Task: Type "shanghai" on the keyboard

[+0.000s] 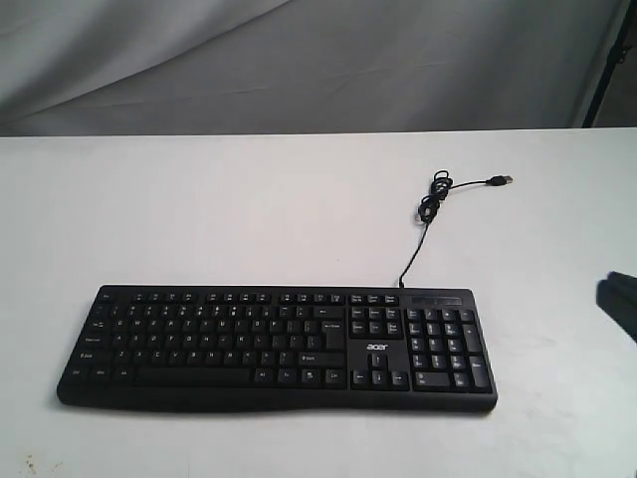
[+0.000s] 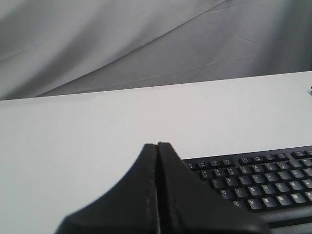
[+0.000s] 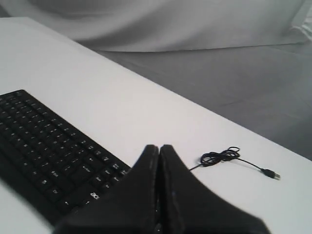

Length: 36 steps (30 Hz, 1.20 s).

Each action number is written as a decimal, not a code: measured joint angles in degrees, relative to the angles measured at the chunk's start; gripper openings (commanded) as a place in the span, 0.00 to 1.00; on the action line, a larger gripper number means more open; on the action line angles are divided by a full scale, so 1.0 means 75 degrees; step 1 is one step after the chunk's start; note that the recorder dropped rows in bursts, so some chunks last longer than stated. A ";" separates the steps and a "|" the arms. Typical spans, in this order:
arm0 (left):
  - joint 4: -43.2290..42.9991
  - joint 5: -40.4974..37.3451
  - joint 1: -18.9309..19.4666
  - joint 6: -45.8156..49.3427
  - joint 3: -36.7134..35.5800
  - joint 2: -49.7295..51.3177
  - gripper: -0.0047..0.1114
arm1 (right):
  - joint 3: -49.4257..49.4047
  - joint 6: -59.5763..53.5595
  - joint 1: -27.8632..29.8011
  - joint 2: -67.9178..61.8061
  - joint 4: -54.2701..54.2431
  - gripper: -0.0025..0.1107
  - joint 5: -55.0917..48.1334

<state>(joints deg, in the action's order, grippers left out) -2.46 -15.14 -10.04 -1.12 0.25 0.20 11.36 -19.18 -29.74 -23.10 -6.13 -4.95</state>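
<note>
The wide black keyboard (image 1: 279, 344) with white legends and an "acer" logo lies flat on the white table (image 1: 249, 209), near its front edge. Its thin black cable (image 1: 428, 214) runs back to a small coil and a loose USB plug (image 1: 503, 180). My left gripper (image 2: 157, 145) is shut with nothing in it, hovering off the keyboard's (image 2: 263, 185) left end; it does not show in the exterior view. My right gripper (image 3: 159, 146) is shut and empty too, above the number-pad end of the keyboard (image 3: 44, 146), with the coiled cable (image 3: 222, 157) beyond it. A dark part of the right arm (image 1: 619, 302) shows at the right edge.
A creased grey cloth (image 1: 299, 60) hangs behind the table's far edge. A dark upright pole (image 1: 605, 70) stands at the back right. White tabletop stretches between the keyboard and the far edge, crossed only by the cable.
</note>
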 measured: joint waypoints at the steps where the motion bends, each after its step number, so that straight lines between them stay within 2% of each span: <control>1: 0.0000 0.0000 0.0000 0.0000 0.0000 0.0000 0.04 | -0.0133 0.0000 0.0066 0.0372 -0.0018 0.02 -0.0053; 5: 0.0000 0.0000 0.0000 0.0000 0.0000 0.0000 0.04 | -0.0521 0.0000 0.0099 0.1244 -0.0108 0.02 0.0041; 10: 0.0000 0.0000 0.0000 0.0000 0.0000 0.0000 0.04 | -0.0856 0.0000 0.0121 0.1303 -0.0142 0.02 0.0580; 15: 0.0000 0.0000 0.0000 0.0000 0.0000 0.0000 0.04 | -0.1119 0.0000 0.0615 0.1650 -0.0142 0.02 0.0794; 21: 0.0000 0.0000 0.0000 0.0000 0.0000 0.0000 0.04 | -0.1471 -0.0021 0.1261 0.2837 -0.0156 0.02 0.0660; 25: 0.0000 0.0000 0.0000 0.0000 0.0000 0.0000 0.04 | -0.1489 -0.0021 0.1582 0.3035 -0.0156 0.02 0.0284; 36: 0.0000 0.0000 0.0000 0.0000 0.0000 0.0000 0.04 | -0.1489 -0.0021 0.1695 0.3035 -0.0156 0.02 0.0069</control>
<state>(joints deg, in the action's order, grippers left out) -2.46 -15.14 -10.04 -1.12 0.25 0.20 0.19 -19.34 -17.03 -0.33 -7.30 -4.43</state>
